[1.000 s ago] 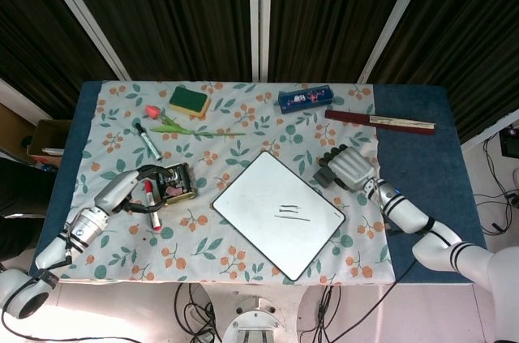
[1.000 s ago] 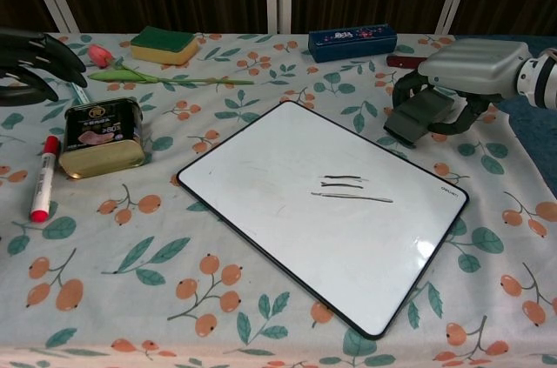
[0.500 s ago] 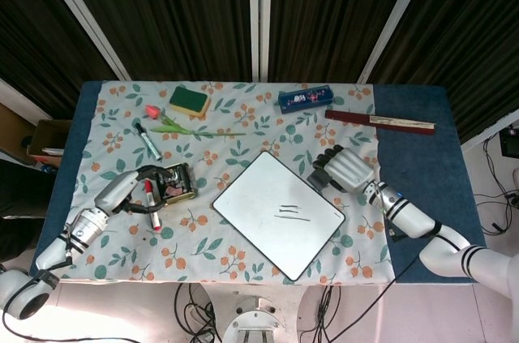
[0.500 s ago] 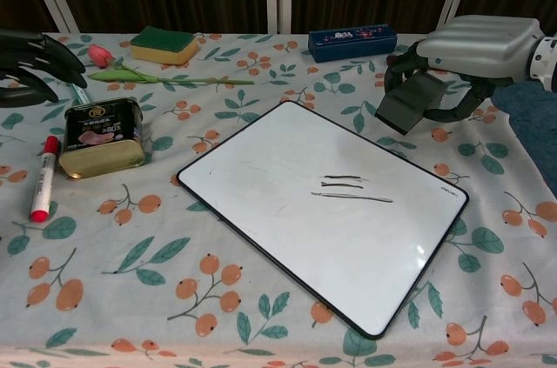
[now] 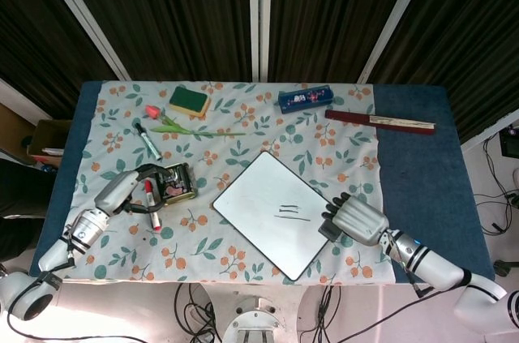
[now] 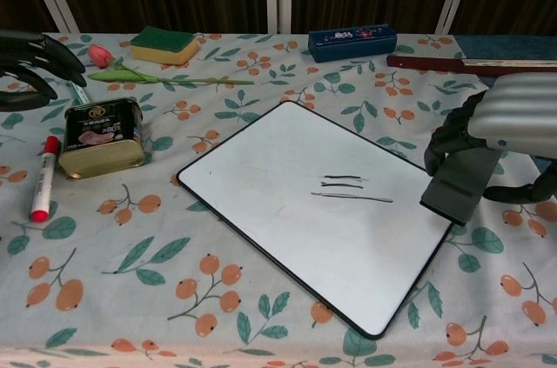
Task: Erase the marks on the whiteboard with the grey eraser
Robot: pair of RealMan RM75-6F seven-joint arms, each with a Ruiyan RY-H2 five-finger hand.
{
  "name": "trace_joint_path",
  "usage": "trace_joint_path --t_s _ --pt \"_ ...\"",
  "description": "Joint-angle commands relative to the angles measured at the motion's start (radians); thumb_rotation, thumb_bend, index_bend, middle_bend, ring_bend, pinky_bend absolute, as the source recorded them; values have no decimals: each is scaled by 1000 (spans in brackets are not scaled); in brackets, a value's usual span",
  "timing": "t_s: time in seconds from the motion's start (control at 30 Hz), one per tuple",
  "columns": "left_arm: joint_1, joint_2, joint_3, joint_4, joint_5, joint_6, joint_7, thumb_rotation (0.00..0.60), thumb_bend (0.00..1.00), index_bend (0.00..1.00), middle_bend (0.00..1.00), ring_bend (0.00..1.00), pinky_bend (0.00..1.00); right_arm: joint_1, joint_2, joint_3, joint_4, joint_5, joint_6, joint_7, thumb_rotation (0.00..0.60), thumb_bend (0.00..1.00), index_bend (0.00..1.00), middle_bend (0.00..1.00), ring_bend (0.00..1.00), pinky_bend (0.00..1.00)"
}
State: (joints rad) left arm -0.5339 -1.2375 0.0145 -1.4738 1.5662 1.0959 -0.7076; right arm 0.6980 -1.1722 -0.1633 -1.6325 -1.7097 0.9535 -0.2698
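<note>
At the near right corner of the whiteboard (image 6: 322,211), the right hand (image 6: 513,137) holds the grey eraser (image 6: 459,184) by its top, pad hanging over the frame; it looks light and soft-faced, needing flat pressure on the marks (image 6: 348,190). Further left, the left hand (image 5: 134,187) hovers with curled fingers near the meat tin; the red marker (image 5: 151,195) lies on the table, not held.

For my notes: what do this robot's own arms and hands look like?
The right robot hand has a pale silver-grey ribbed back and dark fingers; its forearm is glossy white with black rings near the wrist. The left robot hand is mostly dark, with a silver-grey back, on a white and grey forearm with a metallic wrist collar. Cables and small markings are discernible on both arms.
</note>
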Motion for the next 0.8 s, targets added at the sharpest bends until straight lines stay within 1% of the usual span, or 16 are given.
trace_joint_path --t_s 0.03,0.17,0.3,0.5,0.8 --pt "-2 0 1 -2 2 -2 6 461 265 282 260 170 269 -28 -38 -15 34 -21 15 -17 600 320 519 530 434 350" --pt "-1 1 0 -8 5 2 11 462 265 282 260 170 268 -49 -90 -3 83 -22 39 0 600 320 518 530 434 352" --pt "0 3 -2 -8 3 5 13 460 265 282 259 170 268 -45 -122 9 112 -35 39 13 600 320 518 530 434 351" --pt "-2 6 -3 -7 0 0 9 463 265 282 260 170 267 -25 -169 39 132 -18 -2 -2 600 320 523 529 430 352" --pt "4 22 -6 -13 2 17 9 462 265 282 260 170 267 3 -279 100 188 7 -31 -67 600 320 521 529 429 352"
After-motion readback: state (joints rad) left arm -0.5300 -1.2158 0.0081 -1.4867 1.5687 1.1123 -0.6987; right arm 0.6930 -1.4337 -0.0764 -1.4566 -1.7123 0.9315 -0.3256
